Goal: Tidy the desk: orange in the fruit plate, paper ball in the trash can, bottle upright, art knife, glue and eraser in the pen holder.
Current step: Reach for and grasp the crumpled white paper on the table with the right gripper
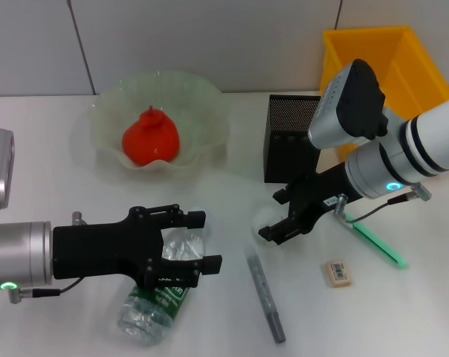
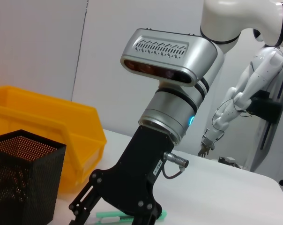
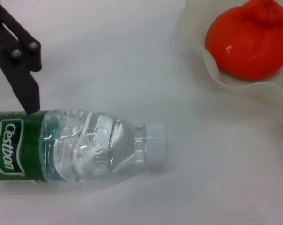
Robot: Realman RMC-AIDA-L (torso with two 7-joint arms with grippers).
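Observation:
The clear bottle [image 1: 159, 301] with a green label lies on its side at the front left, its white cap [image 3: 155, 140] pointing toward the plate. My left gripper [image 1: 202, 240] is open and low over it, one finger on each side of its upper body; neither finger [image 3: 23, 75] touches the bottle. The orange [image 1: 151, 140] sits in the glass fruit plate [image 1: 206, 111]. My right gripper [image 1: 275, 216] hovers open in front of the black mesh pen holder [image 1: 288, 141]. A grey art knife [image 1: 265, 296], an eraser [image 1: 337, 273] and a green glue stick [image 1: 375, 239] lie on the table. The paper ball is on the table by my right gripper's fingers.
A yellow bin [image 1: 392, 59] stands at the back right behind the pen holder [image 2: 22, 183]. The green stick [image 2: 127, 217] lies just under the right gripper [image 2: 115, 218] in the left wrist view. The table is white.

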